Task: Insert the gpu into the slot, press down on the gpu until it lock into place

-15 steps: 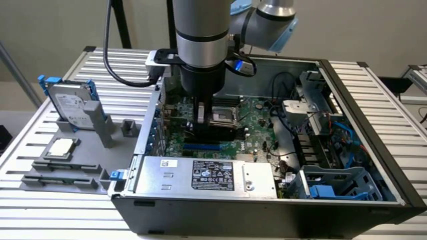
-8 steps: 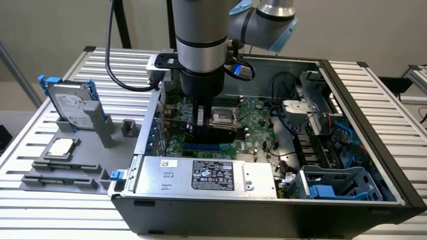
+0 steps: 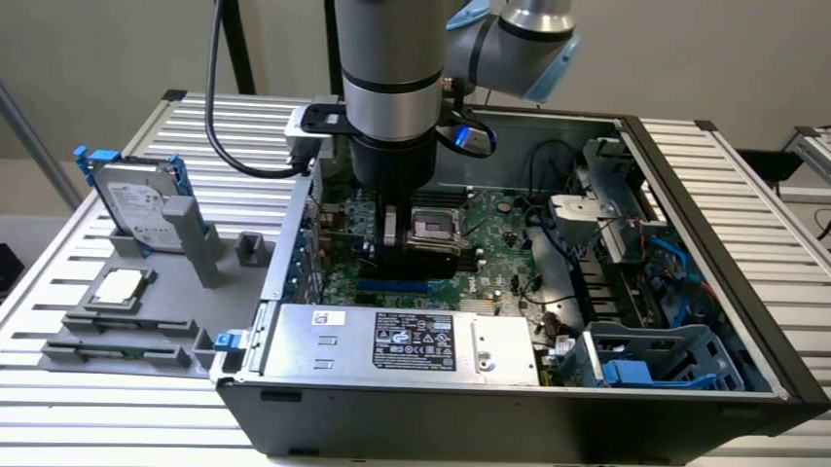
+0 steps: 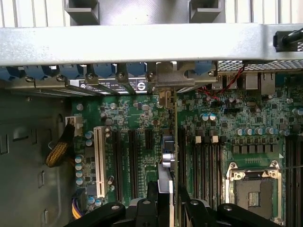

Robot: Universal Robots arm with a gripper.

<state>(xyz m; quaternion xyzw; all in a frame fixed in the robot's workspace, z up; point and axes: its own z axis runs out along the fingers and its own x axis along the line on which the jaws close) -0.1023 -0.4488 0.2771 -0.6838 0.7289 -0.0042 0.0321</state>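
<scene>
Item: the gpu [image 4: 166,151], quantity one. It stands on edge over the motherboard [image 4: 142,118] inside the open computer case [image 3: 520,428], seen edge-on in the wrist view as a thin strip. Its long axis runs from the gripper [image 4: 167,187] to its metal bracket [image 4: 165,80] at the case's rear wall, parallel to the expansion slots beside it. Bracket end points at the rear wall; the other end lies between the fingers [image 4: 151,198]. Gripper, one: its two black fingers are clamped on the card, one on each flat side. In the exterior view the arm [image 3: 389,78] reaches straight down into the case. The slot [image 3: 396,287], one, is a bright-blue strip on the board just below the gripper in the exterior view, lying along the exterior view's left-to-right line; whether the card's edge is fully seated in it cannot be told. Neighbouring fittings: white expansion slot [image 4: 99,161], one; long black expansion slots [image 4: 124,163], two; black memory slots [image 4: 208,170], four, on the card's other side; processor socket [image 4: 253,189], one, square and silver. Power supply [image 3: 403,341], one, at the case's near side in the exterior view. Outside the case, on the slatted table [image 3: 130,418], at the exterior view's left: hard drive [image 3: 140,209] with blue rails, one, upright in a grey stand; loose processor chip [image 3: 121,287], one.
</scene>
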